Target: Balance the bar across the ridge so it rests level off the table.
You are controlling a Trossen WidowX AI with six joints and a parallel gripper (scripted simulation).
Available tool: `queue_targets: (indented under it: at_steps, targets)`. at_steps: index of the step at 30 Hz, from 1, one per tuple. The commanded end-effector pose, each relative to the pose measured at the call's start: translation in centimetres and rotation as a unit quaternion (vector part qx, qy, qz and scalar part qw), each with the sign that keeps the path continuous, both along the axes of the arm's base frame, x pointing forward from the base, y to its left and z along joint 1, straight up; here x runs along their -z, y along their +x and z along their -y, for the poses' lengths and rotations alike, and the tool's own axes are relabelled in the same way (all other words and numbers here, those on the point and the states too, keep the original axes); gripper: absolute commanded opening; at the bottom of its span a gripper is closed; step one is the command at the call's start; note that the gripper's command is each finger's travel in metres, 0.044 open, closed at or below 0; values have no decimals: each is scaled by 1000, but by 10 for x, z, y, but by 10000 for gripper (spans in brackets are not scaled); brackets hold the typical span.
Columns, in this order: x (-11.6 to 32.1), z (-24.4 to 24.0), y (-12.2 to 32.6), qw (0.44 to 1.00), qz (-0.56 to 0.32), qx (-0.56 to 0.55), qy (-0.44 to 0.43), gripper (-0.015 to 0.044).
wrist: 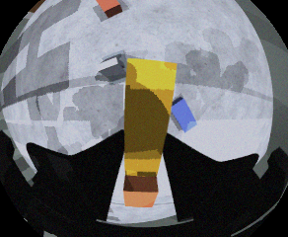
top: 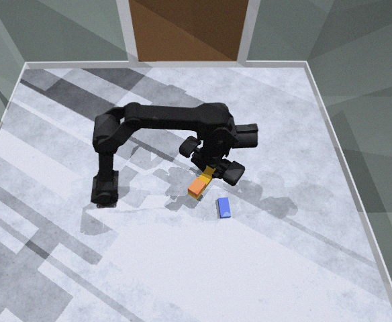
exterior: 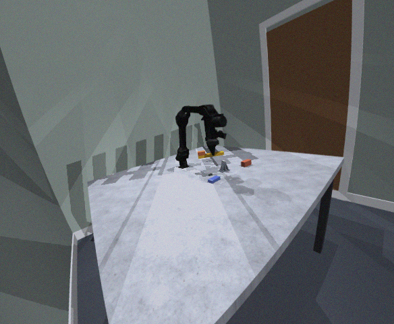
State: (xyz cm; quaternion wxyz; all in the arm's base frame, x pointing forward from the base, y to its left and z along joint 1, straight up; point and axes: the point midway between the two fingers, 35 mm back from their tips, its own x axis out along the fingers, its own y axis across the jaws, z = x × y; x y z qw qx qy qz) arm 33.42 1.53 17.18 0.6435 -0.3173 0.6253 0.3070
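The yellow bar (top: 206, 178) (exterior: 216, 153) (wrist: 146, 118) carries an orange block (top: 197, 187) (exterior: 201, 153) (wrist: 140, 198) on one end. My gripper (exterior: 213, 153) (wrist: 144, 136) is shut on the bar near its middle and holds it above the table, roughly level with a slight tilt in the exterior view. The grey ridge (exterior: 224, 166) (wrist: 111, 68) stands on the table, apart from the bar. In the wrist view it lies just left of the bar's far end. The arm hides the ridge in the top view.
A blue block (top: 223, 208) (exterior: 214, 179) (wrist: 183, 115) lies on the table near the ridge. A red-orange block (exterior: 245, 163) (wrist: 109, 7) lies on the ridge's other side; the arm hides it in the top view.
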Motion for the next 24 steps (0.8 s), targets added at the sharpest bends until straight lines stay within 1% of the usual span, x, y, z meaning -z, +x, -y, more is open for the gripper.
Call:
queue_targets:
  at_steps: [1, 24]
  targets:
    - [-1, -15, 4, 1000, 1, -29, 1, 0]
    - [2, -101, 8, 986, 1, -167, 1, 0]
